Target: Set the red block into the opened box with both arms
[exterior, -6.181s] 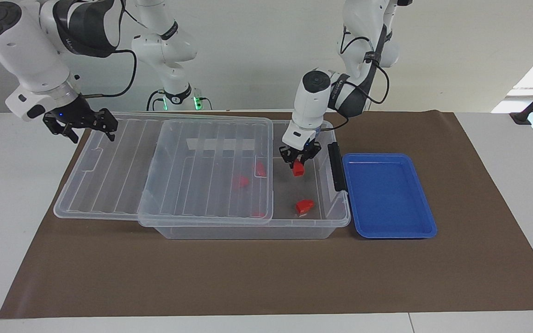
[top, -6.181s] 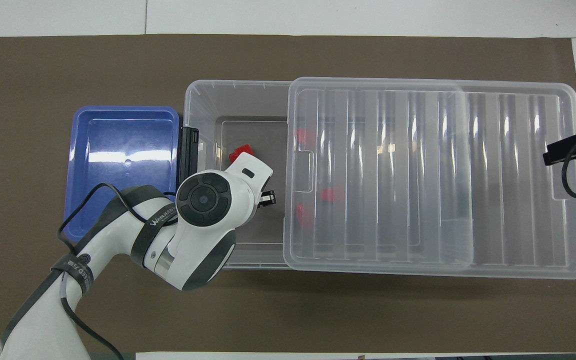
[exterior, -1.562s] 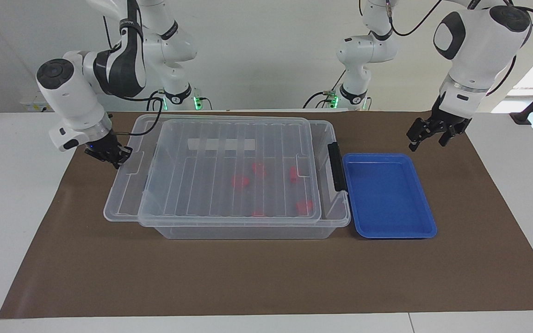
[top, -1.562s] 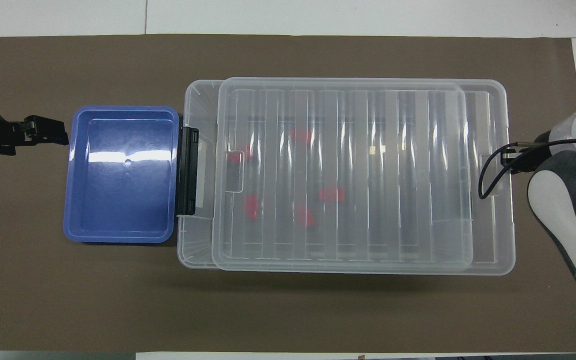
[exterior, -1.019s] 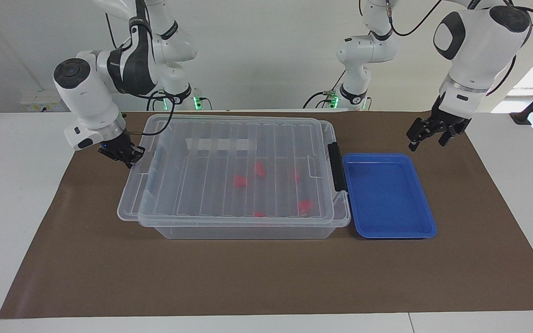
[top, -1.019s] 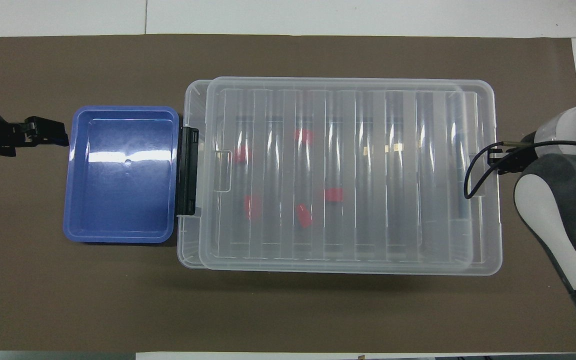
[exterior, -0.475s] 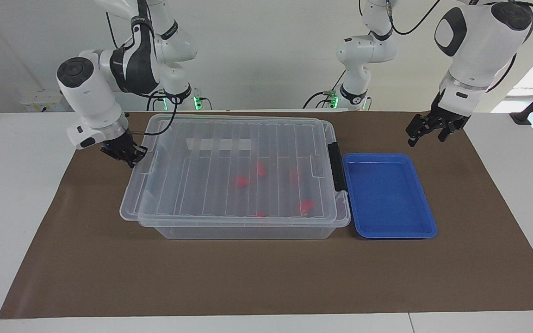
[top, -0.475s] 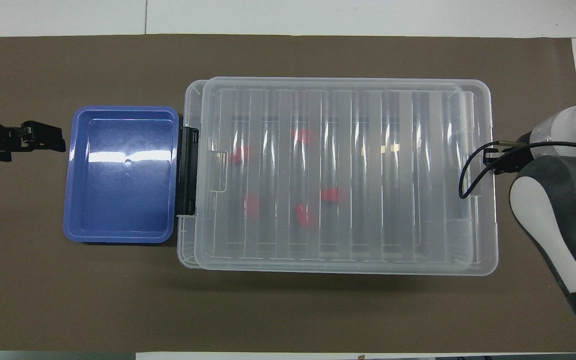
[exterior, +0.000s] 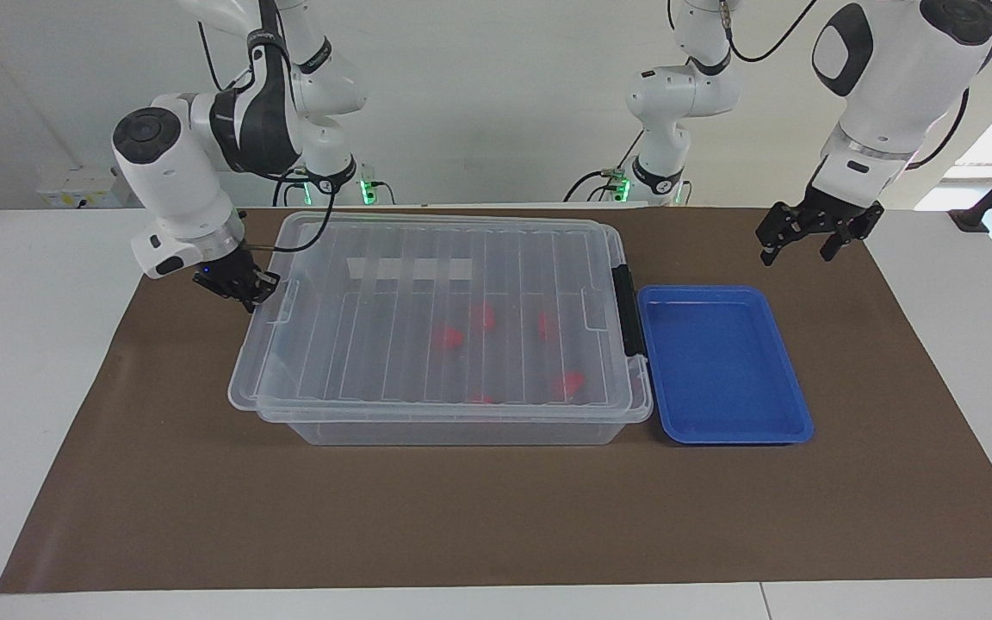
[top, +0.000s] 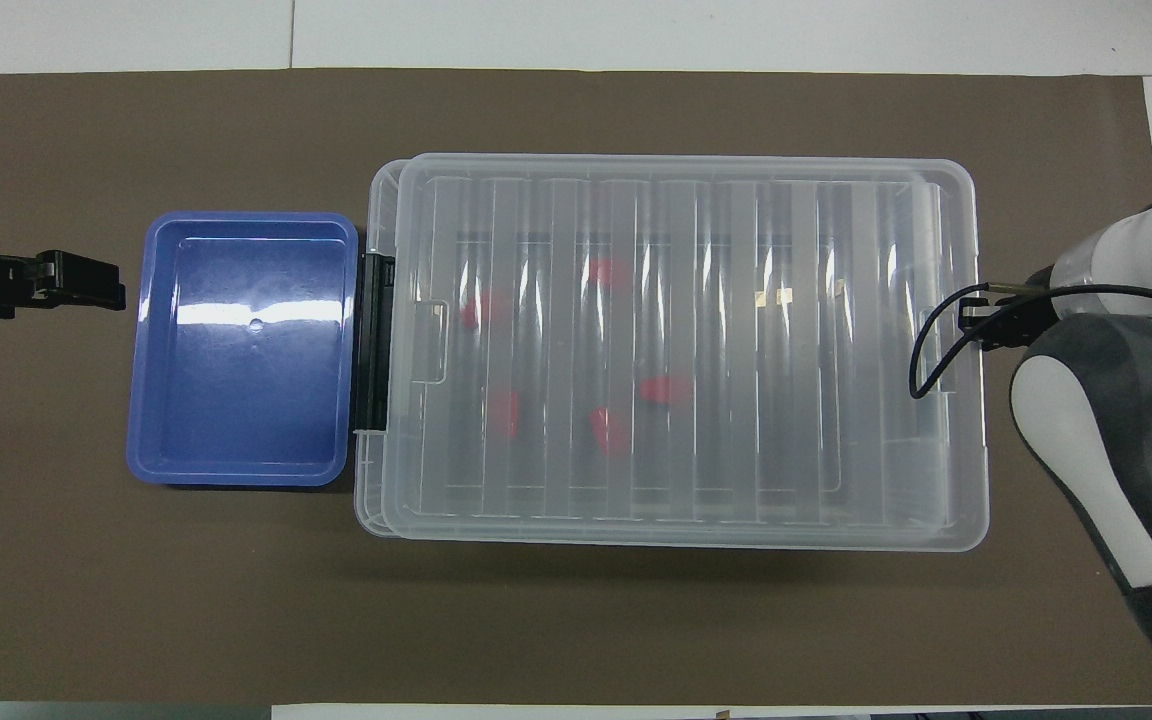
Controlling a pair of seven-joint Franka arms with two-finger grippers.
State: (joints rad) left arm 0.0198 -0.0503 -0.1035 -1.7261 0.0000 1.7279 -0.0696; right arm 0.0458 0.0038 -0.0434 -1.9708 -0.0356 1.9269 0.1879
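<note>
The box (exterior: pixel 461 429) (top: pixel 369 205) is a clear bin in the middle of the mat. Its ribbed lid (exterior: pixel 393 362) (top: pixel 786 400) lies over nearly all of it. Through the lid I see several red pieces on the floor of the bin, the red block (exterior: pixel 548 324) (top: pixel 504 412) among them. My right gripper (exterior: pixel 248 288) (top: pixel 981 325) is shut on the lid's edge at the right arm's end. My left gripper (exterior: pixel 813 234) (top: pixel 86 280) hangs open and holds nothing, over the mat beside the blue tray.
A shallow blue tray (exterior: pixel 724 362) (top: pixel 241 350) with nothing in it sits against the box at the left arm's end. A black latch (exterior: pixel 623 310) (top: pixel 374 340) stands between them. Brown mat covers the table around both.
The right gripper has slid the lid toward the left arm's end, so it now covers nearly the whole box. The left gripper has moved well up and away from the box.
</note>
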